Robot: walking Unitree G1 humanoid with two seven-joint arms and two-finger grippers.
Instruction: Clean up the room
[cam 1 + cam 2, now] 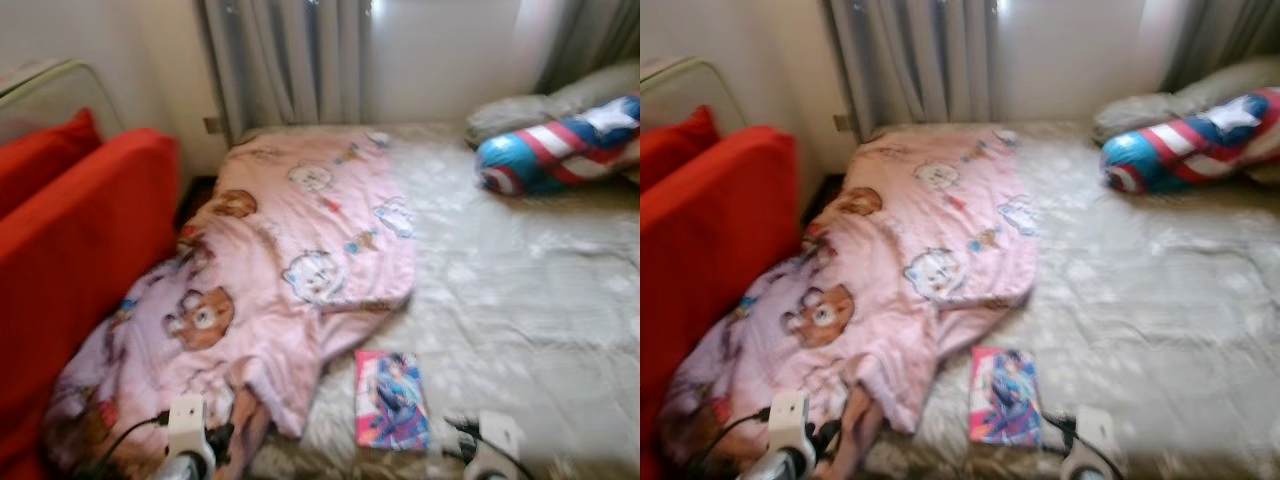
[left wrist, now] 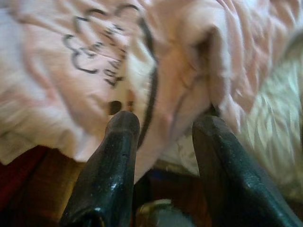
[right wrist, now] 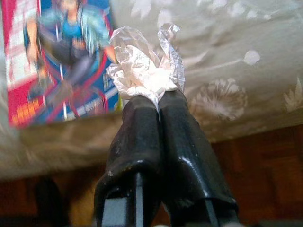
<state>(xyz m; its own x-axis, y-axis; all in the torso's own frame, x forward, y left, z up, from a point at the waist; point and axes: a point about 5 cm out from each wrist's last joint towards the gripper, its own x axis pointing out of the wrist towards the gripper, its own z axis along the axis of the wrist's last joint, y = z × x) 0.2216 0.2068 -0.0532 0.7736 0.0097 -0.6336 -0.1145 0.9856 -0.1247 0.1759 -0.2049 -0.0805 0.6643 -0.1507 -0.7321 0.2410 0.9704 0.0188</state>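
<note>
1. The right end effector [image 3: 158, 97] has its two black fingers pressed together, clenched on a crumpled clear plastic wrapper [image 3: 144, 66] that sticks out past the tips.
2. It hangs at the near edge of the bed [image 1: 520, 290], just beside a comic book [image 1: 391, 398] that lies flat on the pale patterned sheet.
3. The left end effector [image 2: 163, 125] is released, its fingers spread apart with the tips close to the hanging edge of a pink blanket [image 1: 290, 240] printed with bears.
4. The blanket is rumpled over the left half of the bed and drapes off its near corner, beside a red sofa [image 1: 70, 250].
5. At the far right of the bed lies a blue, red and white striped pillow [image 1: 560, 150], with a grey pillow [image 1: 520, 110] behind it.
6. Grey curtains [image 1: 285, 60] hang behind the bed.
7. The head views are blurred.
</note>
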